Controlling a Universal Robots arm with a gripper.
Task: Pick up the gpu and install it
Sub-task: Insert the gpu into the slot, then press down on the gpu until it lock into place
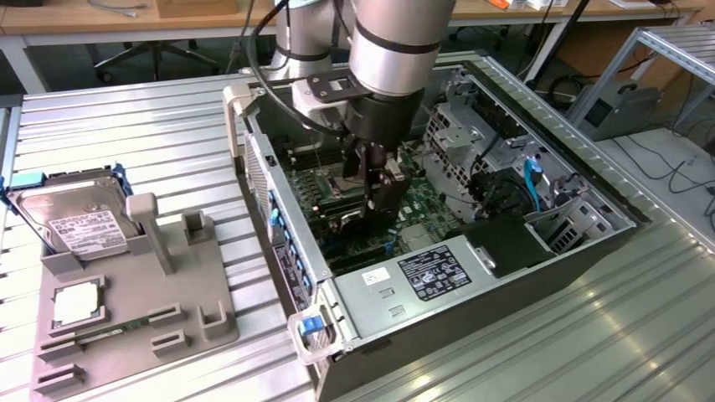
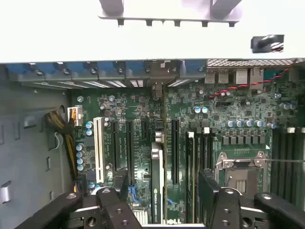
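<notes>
Black gripper (image 2: 162, 191) fingers (image 2: 209, 191) stand wide apart deep inside the computer case (image 1: 625, 209), holding nothing, with the gpu (image 2: 157, 183) on edge between them, apart from both pads and sitting upright on the green motherboard (image 2: 224, 109). It looks seated in its slot, though from this angle I cannot tell whether it is pressed fully home. If it is only part-way in, the freed card could tip or sit crooked, and a finger brushing it could pull it loose.
</notes>
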